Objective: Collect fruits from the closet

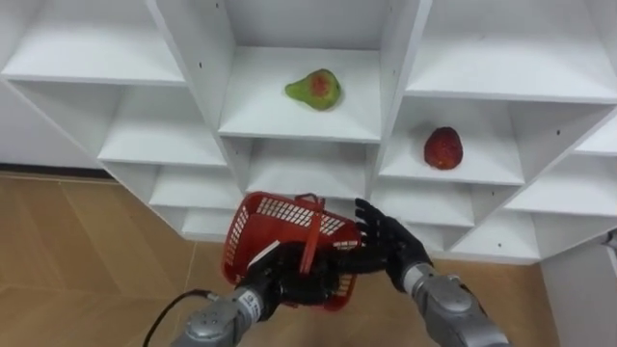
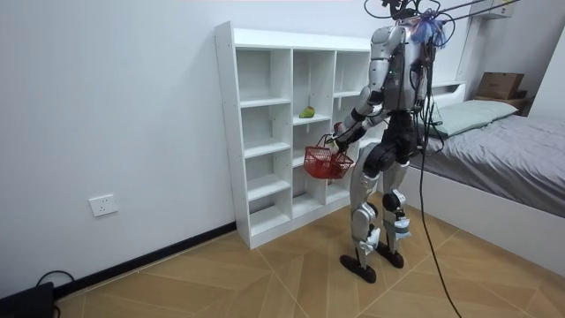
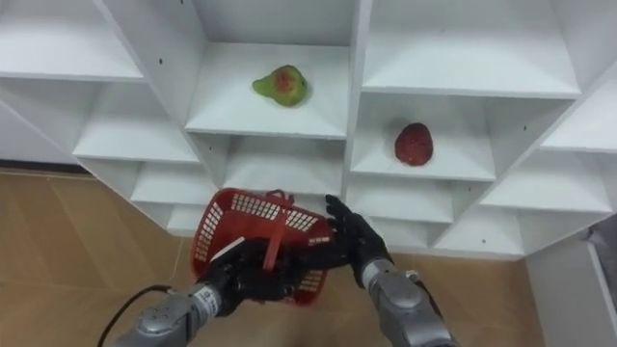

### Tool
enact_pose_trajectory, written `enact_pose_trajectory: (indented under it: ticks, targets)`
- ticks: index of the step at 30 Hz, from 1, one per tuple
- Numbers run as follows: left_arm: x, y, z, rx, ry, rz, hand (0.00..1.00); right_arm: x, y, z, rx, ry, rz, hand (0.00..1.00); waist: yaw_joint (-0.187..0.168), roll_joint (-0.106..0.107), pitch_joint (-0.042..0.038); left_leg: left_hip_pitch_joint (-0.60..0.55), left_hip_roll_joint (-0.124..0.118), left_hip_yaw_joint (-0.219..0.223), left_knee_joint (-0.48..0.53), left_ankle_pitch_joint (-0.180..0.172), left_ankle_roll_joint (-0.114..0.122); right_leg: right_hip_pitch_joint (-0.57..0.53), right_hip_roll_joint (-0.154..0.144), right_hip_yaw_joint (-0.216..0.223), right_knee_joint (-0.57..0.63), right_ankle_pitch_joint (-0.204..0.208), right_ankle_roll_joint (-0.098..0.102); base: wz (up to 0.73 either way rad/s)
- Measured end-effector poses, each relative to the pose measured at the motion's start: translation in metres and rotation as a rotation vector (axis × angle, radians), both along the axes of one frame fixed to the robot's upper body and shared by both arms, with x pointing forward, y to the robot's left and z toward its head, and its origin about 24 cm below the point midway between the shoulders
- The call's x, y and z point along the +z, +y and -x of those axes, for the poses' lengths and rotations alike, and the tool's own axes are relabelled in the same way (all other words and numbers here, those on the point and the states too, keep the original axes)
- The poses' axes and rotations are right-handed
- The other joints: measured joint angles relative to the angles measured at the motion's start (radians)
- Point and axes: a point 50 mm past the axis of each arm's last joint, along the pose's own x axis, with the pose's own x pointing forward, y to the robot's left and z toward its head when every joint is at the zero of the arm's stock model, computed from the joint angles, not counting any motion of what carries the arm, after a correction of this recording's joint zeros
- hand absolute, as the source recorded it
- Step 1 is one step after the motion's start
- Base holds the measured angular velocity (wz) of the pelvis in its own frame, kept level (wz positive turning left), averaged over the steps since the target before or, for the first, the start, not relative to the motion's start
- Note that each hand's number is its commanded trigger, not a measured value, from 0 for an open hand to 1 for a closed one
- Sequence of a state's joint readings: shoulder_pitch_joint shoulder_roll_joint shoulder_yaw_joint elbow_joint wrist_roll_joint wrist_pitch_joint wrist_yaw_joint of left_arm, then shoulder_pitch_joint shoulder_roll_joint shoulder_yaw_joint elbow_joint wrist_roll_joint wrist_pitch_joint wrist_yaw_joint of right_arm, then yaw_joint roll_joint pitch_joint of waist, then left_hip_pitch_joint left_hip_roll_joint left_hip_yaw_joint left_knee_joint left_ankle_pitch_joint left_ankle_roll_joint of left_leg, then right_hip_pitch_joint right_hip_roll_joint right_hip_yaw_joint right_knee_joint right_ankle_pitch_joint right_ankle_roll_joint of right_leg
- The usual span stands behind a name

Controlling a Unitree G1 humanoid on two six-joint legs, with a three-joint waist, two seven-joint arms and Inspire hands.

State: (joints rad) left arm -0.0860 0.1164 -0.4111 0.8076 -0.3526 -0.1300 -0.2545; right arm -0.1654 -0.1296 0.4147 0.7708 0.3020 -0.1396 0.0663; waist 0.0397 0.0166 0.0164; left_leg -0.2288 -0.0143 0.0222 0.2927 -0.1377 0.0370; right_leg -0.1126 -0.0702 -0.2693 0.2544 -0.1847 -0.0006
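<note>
The basket (image 1: 275, 217) is gripped by the left hand (image 1: 281, 280). The red fruit (image 1: 443, 147) is seen above the open right hand (image 1: 386, 241), nearer than the green fruit (image 1: 313, 89).

Left hand (image 3: 253, 277) holding basket (image 3: 253, 214), green fruit (image 3: 281, 85) shelved

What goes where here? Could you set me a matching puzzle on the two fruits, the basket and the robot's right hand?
Things:
1. green pear
2. red fruit
3. red basket
4. right hand

Places or states:
A. fingers straight, at the basket's right side
B. on a shelf in the middle column of the closet
C. gripped by the left hand, in front of the closet
D. on a lower shelf, in the column to the right

Pairs: 1-B, 2-D, 3-C, 4-A.
</note>
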Motion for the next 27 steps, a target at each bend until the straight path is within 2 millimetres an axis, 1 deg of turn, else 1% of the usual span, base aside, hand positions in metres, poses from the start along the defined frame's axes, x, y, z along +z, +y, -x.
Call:
enact_pose_trajectory:
  ticks: [2, 5, 7, 9, 11, 12, 14, 16, 17, 18, 19, 21, 23, 25, 27]
  targets:
    - [-0.005, 0.012, 0.008, 0.032, 0.034, -0.025, 1.00, 0.002, 0.004, 0.004, 0.038, -0.021, 0.017, 0.00, -0.002, 0.002, -0.0013, 0.012, -0.004, -0.015, 0.000, 0.000, -0.001, 0.029, -0.003, -0.036, -0.013, 0.000, 0.000, 0.28]
    - [-0.007, 0.020, 0.012, 0.072, 0.043, -0.040, 1.00, 0.008, 0.012, 0.007, 0.094, -0.067, 0.044, 0.00, -0.002, 0.004, -0.0021, 0.019, -0.010, -0.029, -0.001, 0.000, -0.001, 0.044, -0.004, -0.047, -0.017, -0.003, 0.002, 0.21]
    - [-0.007, 0.023, 0.013, 0.099, 0.045, -0.043, 1.00, 0.014, 0.016, 0.006, 0.128, -0.100, 0.052, 0.00, 0.003, 0.003, -0.0019, 0.029, -0.011, -0.026, -0.006, 0.000, -0.001, 0.052, -0.005, -0.041, -0.017, -0.004, 0.003, -0.02]
    - [-0.007, 0.021, 0.014, 0.105, 0.044, -0.037, 1.00, 0.017, 0.021, 0.005, 0.165, -0.125, 0.071, 0.00, 0.007, 0.003, -0.0014, 0.053, -0.015, -0.026, -0.016, 0.000, -0.001, 0.073, -0.009, -0.040, -0.019, -0.007, 0.007, 0.00]
    - [-0.004, 0.018, 0.011, 0.109, 0.026, -0.028, 1.00, 0.023, 0.022, 0.005, 0.216, -0.167, 0.110, 0.00, 0.023, 0.000, -0.0006, 0.091, -0.017, -0.016, -0.035, 0.000, 0.000, 0.097, -0.013, -0.035, -0.020, -0.012, 0.010, -0.09]
    - [-0.004, 0.018, 0.010, 0.114, 0.024, -0.029, 1.00, 0.025, 0.022, 0.006, 0.224, -0.176, 0.113, 0.00, 0.025, 0.000, -0.0003, 0.101, -0.017, -0.014, -0.039, 0.000, 0.000, 0.105, -0.014, -0.034, -0.022, -0.012, 0.011, -0.08]
    - [-0.004, 0.022, 0.011, 0.149, 0.021, -0.045, 1.00, 0.033, 0.024, 0.008, 0.243, -0.219, 0.111, 0.00, 0.039, -0.008, -0.0008, 0.136, -0.018, -0.009, -0.059, 0.000, 0.000, 0.135, -0.012, -0.028, -0.037, -0.013, 0.012, -0.08]
    - [-0.006, 0.028, 0.015, 0.186, 0.030, -0.060, 1.00, 0.039, 0.026, 0.009, 0.242, -0.248, 0.099, 0.00, 0.041, -0.018, -0.0034, 0.149, -0.017, -0.007, -0.064, 0.000, -0.001, 0.150, -0.009, -0.023, -0.047, -0.014, 0.012, -0.04]
    - [-0.008, 0.030, 0.019, 0.202, 0.040, -0.066, 1.00, 0.041, 0.026, 0.008, 0.244, -0.257, 0.099, 0.00, 0.042, -0.024, -0.0064, 0.161, -0.017, -0.007, -0.070, 0.000, -0.001, 0.160, -0.007, -0.020, -0.053, -0.014, 0.012, 0.00]
    - [-0.009, 0.031, 0.021, 0.208, 0.045, -0.068, 1.00, 0.042, 0.026, 0.008, 0.244, -0.260, 0.098, 0.00, 0.044, -0.027, -0.0052, 0.168, -0.017, -0.006, -0.072, -0.001, -0.001, 0.166, -0.007, -0.019, -0.053, -0.014, 0.012, -0.06]
    - [-0.010, 0.032, 0.025, 0.223, 0.054, -0.071, 1.00, 0.045, 0.027, 0.007, 0.253, -0.273, 0.097, 0.00, 0.051, -0.031, -0.0076, 0.174, -0.016, 0.000, -0.075, -0.001, -0.002, 0.168, -0.006, -0.010, -0.053, -0.014, 0.013, -0.15]
    - [-0.010, 0.035, 0.025, 0.238, 0.055, -0.073, 1.00, 0.055, 0.026, 0.004, 0.274, -0.315, 0.109, 0.00, 0.059, -0.036, -0.0049, 0.180, -0.014, 0.003, -0.083, -0.002, -0.002, 0.166, -0.005, -0.002, -0.053, -0.014, 0.012, -0.16]
    - [-0.012, 0.040, 0.029, 0.261, 0.063, -0.083, 1.00, 0.070, 0.026, 0.000, 0.295, -0.375, 0.101, 0.00, 0.073, -0.040, -0.0035, 0.198, -0.013, 0.016, -0.094, -0.002, -0.003, 0.170, -0.003, 0.019, -0.053, -0.014, 0.012, -0.22]
    - [-0.012, 0.045, 0.030, 0.287, 0.064, -0.088, 1.00, 0.080, 0.026, -0.003, 0.281, -0.419, 0.092, 0.00, 0.074, -0.045, 0.0003, 0.206, -0.013, 0.019, -0.098, -0.002, -0.004, 0.176, -0.002, 0.022, -0.053, -0.014, 0.012, -0.08]
    - [-0.012, 0.047, 0.029, 0.296, 0.059, -0.100, 1.00, 0.085, 0.022, -0.007, 0.263, -0.441, 0.100, 0.00, 0.071, -0.051, 0.0008, 0.207, -0.012, 0.018, -0.096, -0.004, -0.004, 0.179, -0.002, 0.021, -0.053, -0.014, 0.012, 0.02]
